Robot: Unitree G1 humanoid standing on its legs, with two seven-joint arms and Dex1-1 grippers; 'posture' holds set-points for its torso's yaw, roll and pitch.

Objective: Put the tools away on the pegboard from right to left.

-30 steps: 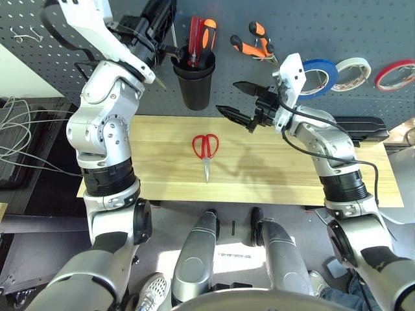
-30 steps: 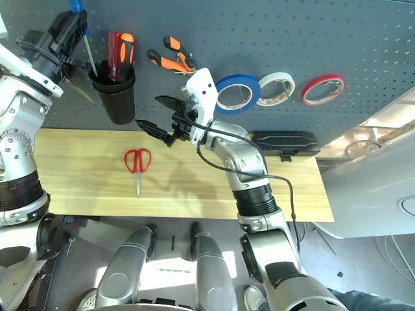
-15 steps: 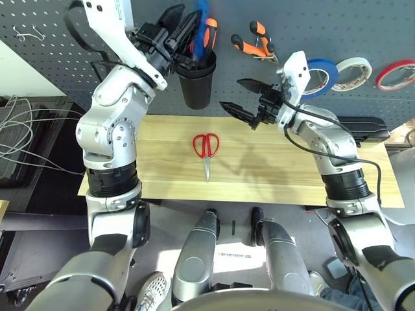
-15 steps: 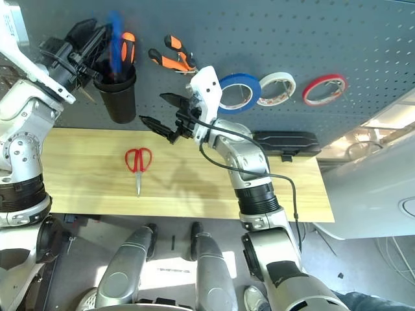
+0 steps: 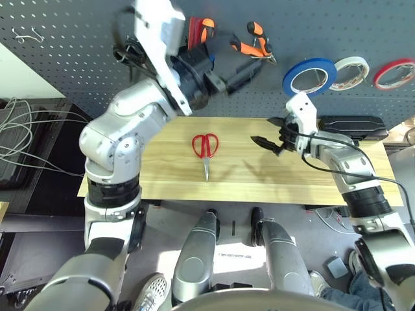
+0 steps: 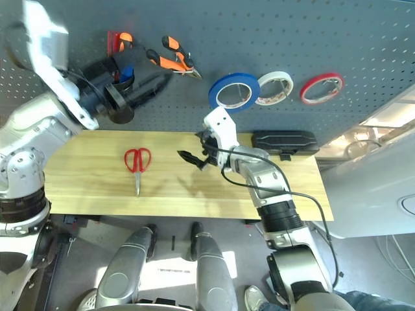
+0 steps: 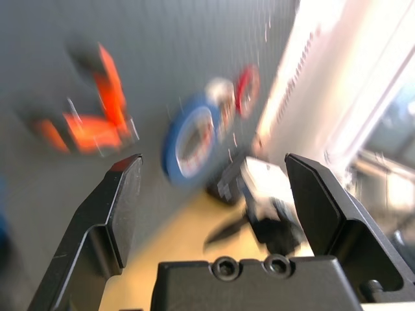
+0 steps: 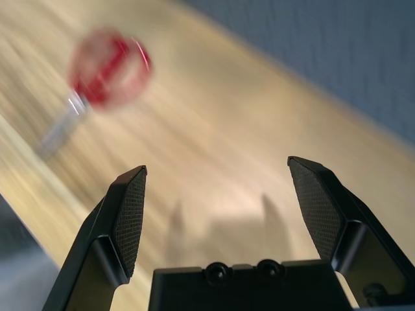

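Left gripper (image 7: 211, 214) hovering by the pegboard (image 6: 363, 39), spread and empty; right gripper (image 8: 217, 194) hanging over the counter (image 5: 292, 184), also spread and empty.

Red-handled scissors (image 5: 205, 152) lying flat on the counter, off to the left of the right gripper and below the left one, handles toward the pegboard. Black cup (image 6: 121, 113) sitting just behind the left gripper, partly covered by it, holding a blue-handled screwdriver (image 6: 127, 72) and, beside it, an orange-and-black handle (image 6: 126, 42) and a red handle (image 6: 111, 44). Pliers (image 6: 176, 58) hanging on the pegboard, near the left gripper's fingertips. Blue tape (image 6: 216, 98) hanging above the right gripper, white tape (image 6: 266, 100) and red tape (image 6: 307, 98) following farther right.
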